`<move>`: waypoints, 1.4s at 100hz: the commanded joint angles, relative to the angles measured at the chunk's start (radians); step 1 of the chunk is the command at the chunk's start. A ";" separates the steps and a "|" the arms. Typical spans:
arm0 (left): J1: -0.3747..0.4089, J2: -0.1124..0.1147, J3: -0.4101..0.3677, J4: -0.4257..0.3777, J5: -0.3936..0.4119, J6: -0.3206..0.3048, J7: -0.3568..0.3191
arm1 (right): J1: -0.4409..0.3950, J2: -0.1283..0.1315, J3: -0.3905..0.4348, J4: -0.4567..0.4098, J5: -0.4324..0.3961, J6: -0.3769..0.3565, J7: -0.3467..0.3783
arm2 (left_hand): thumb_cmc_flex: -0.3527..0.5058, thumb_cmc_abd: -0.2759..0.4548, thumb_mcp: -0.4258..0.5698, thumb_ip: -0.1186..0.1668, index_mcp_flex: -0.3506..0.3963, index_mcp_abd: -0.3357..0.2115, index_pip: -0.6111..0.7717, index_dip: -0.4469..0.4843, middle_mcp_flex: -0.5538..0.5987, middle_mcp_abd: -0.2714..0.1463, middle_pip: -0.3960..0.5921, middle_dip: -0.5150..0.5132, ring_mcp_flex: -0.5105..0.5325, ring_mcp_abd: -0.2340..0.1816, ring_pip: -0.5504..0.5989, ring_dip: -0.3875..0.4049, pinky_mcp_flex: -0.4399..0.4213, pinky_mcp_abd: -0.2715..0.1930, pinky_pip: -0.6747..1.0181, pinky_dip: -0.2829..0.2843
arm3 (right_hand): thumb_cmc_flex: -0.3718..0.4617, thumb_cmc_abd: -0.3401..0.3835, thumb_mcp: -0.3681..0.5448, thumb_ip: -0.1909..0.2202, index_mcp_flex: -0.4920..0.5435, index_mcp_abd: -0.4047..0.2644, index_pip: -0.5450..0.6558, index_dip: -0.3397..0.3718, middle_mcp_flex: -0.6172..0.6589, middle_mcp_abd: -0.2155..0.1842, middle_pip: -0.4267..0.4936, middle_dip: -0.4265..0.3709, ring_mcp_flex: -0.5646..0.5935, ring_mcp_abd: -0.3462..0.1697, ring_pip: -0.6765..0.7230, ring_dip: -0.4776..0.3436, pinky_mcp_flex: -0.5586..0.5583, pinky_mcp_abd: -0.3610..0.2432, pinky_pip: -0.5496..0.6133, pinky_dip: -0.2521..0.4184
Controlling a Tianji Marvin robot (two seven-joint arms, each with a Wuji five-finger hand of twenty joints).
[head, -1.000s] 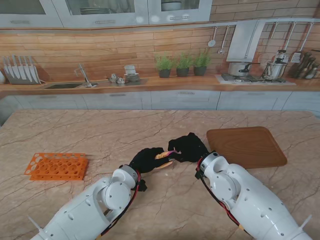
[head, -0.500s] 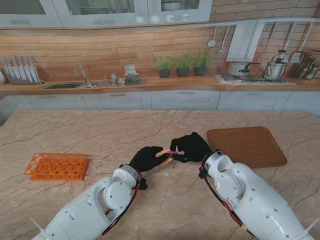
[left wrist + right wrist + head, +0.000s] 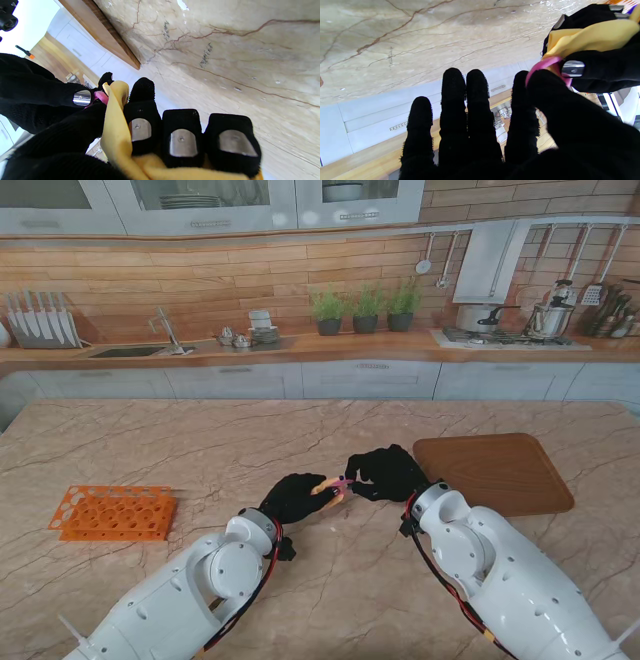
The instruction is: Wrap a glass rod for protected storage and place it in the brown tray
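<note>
Wrapping looks nearly finished; left hand [image 3: 298, 498] clasps the yellow cloth bundle [image 3: 117, 135]; right hand [image 3: 385, 472] pinches a pink band [image 3: 546, 65] at its end; brown tray [image 3: 492, 472] awaits.

Left hand [image 3: 160, 140] gripping yellow wrap [image 3: 117, 130], pink band [image 3: 101, 96] perhaps, marble table [image 3: 237, 55]

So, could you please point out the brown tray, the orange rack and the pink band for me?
brown tray [image 3: 495, 472]: stand view, bare middle of its wooden surface.
orange rack [image 3: 112, 512]: stand view, centre of its perforated top.
pink band [image 3: 545, 64]: right wrist view, the curved loop beside the yellow wrap.
</note>
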 commanded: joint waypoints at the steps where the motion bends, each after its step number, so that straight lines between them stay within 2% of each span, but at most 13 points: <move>1: 0.008 -0.001 0.002 -0.009 -0.004 -0.003 -0.005 | -0.003 -0.008 -0.006 0.000 0.001 0.004 -0.006 | -0.013 0.054 0.025 0.042 0.045 -0.011 0.050 0.009 0.027 -0.007 0.087 -0.006 0.026 -0.031 0.090 -0.009 0.013 0.005 0.260 0.005 | 0.031 0.054 -0.005 -0.009 0.026 -0.044 0.034 0.008 0.014 0.007 0.006 0.007 0.000 -0.012 0.008 0.016 0.004 0.006 -0.012 0.029; 38: 0.009 0.002 0.005 -0.017 -0.017 0.006 -0.025 | 0.002 -0.016 -0.005 0.010 0.008 -0.016 -0.046 | 0.010 0.061 0.001 0.017 0.039 -0.009 0.031 0.012 0.027 -0.007 0.089 -0.009 0.026 -0.030 0.094 -0.011 0.014 0.004 0.260 0.016 | 0.057 0.120 -0.068 -0.019 -0.022 -0.122 0.052 0.098 0.011 -0.003 0.010 0.004 0.001 -0.021 0.013 0.011 0.006 -0.002 -0.007 0.030; 77: 0.007 0.004 0.012 -0.018 -0.026 -0.015 -0.042 | 0.022 -0.026 -0.024 0.032 0.063 0.010 -0.038 | 0.013 0.053 0.009 0.008 0.060 0.000 0.015 0.005 0.027 -0.003 0.099 -0.008 0.026 -0.030 0.102 -0.013 0.015 0.005 0.260 0.032 | 0.084 0.166 -0.089 -0.019 -0.058 -0.114 0.074 0.162 -0.008 -0.009 0.022 0.006 -0.004 -0.024 0.019 0.013 0.002 -0.008 -0.005 0.032; 120: 0.003 0.012 0.017 -0.018 -0.027 -0.038 -0.066 | 0.018 -0.047 -0.023 0.040 0.145 0.079 -0.056 | 0.001 0.040 0.030 0.021 0.073 -0.002 0.013 -0.005 0.027 -0.003 0.104 -0.011 0.026 -0.034 0.106 -0.015 0.015 0.004 0.260 0.039 | 0.069 0.152 -0.073 0.007 -0.049 -0.097 0.063 0.161 0.003 0.004 0.043 0.006 0.000 -0.008 0.040 0.019 -0.004 -0.006 0.010 0.036; 137: 0.003 0.011 0.018 -0.017 -0.028 -0.042 -0.064 | 0.016 -0.048 -0.025 0.037 0.148 0.093 -0.057 | 0.001 0.041 0.028 0.021 0.067 -0.005 0.012 -0.006 0.027 -0.003 0.105 -0.012 0.026 -0.034 0.106 -0.016 0.015 0.004 0.260 0.038 | 0.066 0.141 -0.067 0.011 -0.039 -0.091 0.060 0.153 0.010 0.009 0.047 0.004 0.001 -0.001 0.047 0.020 -0.005 -0.003 0.017 0.037; 140: 0.003 0.011 0.018 -0.016 -0.028 -0.043 -0.063 | 0.015 -0.048 -0.025 0.037 0.146 0.091 -0.057 | 0.009 0.038 0.021 0.014 0.060 -0.006 0.009 -0.009 0.027 -0.003 0.105 -0.012 0.026 -0.034 0.106 -0.016 0.015 0.003 0.260 0.035 | 0.066 0.138 -0.064 0.012 -0.036 -0.087 0.060 0.151 0.012 0.010 0.047 0.003 0.003 -0.002 0.047 0.019 -0.005 -0.003 0.017 0.036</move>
